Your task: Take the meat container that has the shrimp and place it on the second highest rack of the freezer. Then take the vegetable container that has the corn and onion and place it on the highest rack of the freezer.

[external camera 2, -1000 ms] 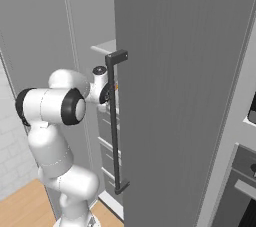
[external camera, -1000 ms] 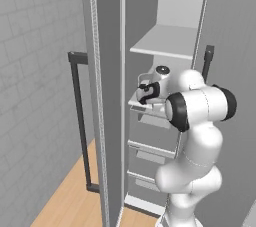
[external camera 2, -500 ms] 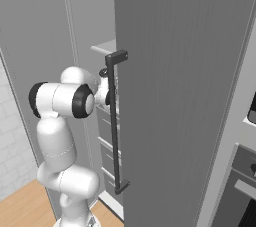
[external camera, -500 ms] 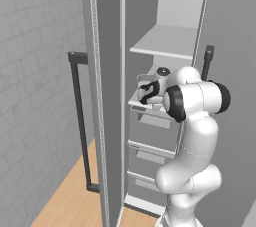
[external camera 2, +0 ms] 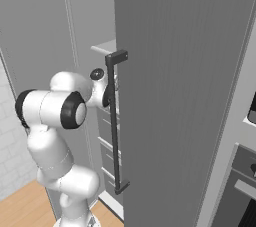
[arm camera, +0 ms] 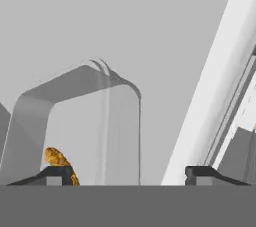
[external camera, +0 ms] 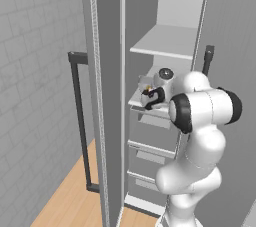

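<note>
1. Grey freezer (external camera: pixel 107 121), tall and standing open, takes up most of the left base view; its white interior holds flat racks above and a stack of drawer fronts below.
2. Grey door panel (external camera 2: pixel 180 96) of the freezer covers the right half of the right base view, with a long dark vertical handle (external camera 2: pixel 114 126) running down its near edge.
3. White robot arm (external camera: pixel 200 141) with dark joints rises from the lower right of the left base view and reaches into the freezer at the level of a middle rack (external camera: pixel 145 105).
4. Upper rack (external camera: pixel 167 41), a bare white shelf, sits higher in the compartment, above the arm's hand.
5. Clear meat container (arm camera: pixel 75 126) stands on the middle rack just ahead of the hand. From the hand view it is a see-through box with rounded corners, set to the left, and its left part rises right behind the left fingertip. From the left base view it shows as a small pale shape on the rack (external camera: pixel 146 85).
6. Gripper (arm camera: pixel 127 173) has its two dark fingertips spread wide apart and closes on nothing.
7. Orange-brown shrimp (arm camera: pixel 59 162) lies low inside the container, just behind the left fingertip (arm camera: pixel 52 175).
</note>
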Robot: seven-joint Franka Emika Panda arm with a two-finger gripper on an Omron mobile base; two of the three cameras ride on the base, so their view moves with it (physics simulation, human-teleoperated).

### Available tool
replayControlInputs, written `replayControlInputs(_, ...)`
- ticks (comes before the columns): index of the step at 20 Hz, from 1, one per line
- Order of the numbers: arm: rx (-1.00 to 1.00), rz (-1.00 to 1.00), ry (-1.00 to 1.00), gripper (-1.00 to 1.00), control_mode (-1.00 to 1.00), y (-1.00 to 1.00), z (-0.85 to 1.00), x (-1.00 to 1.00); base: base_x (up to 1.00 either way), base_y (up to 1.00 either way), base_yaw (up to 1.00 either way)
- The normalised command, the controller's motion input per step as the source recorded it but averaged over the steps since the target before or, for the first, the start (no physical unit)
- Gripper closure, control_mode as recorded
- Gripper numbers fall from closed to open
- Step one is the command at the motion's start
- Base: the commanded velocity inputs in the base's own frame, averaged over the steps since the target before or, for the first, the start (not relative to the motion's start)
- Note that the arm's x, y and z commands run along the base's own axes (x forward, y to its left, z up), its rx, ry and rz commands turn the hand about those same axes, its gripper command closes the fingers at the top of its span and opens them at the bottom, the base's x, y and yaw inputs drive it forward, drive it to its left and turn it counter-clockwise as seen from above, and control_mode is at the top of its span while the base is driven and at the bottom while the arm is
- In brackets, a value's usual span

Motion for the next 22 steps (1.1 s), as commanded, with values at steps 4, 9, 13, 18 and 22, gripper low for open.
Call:
replayControlInputs(4, -0.12, 0.02, 0.00, -1.00, -1.00, 0.18, 1.00, -0.60, 0.00, 0.00, 0.00)
replayControlInputs(9, -0.12, 0.08, 0.03, -1.00, -1.00, 0.21, 1.00, -0.95, 0.00, 0.00, 0.00)
replayControlInputs(13, -0.06, 0.10, 0.14, -1.00, -1.00, 0.01, 1.00, -1.00, 0.00, 0.00, 0.00)
replayControlInputs(18, -0.10, 0.11, 0.14, -1.00, -1.00, 0.00, 1.00, -0.98, 0.00, 0.00, 0.00)
replayControlInputs(22, -0.10, 0.09, 0.02, -1.00, -1.00, 0.00, 0.96, -0.83, 0.00, 0.00, 0.00)
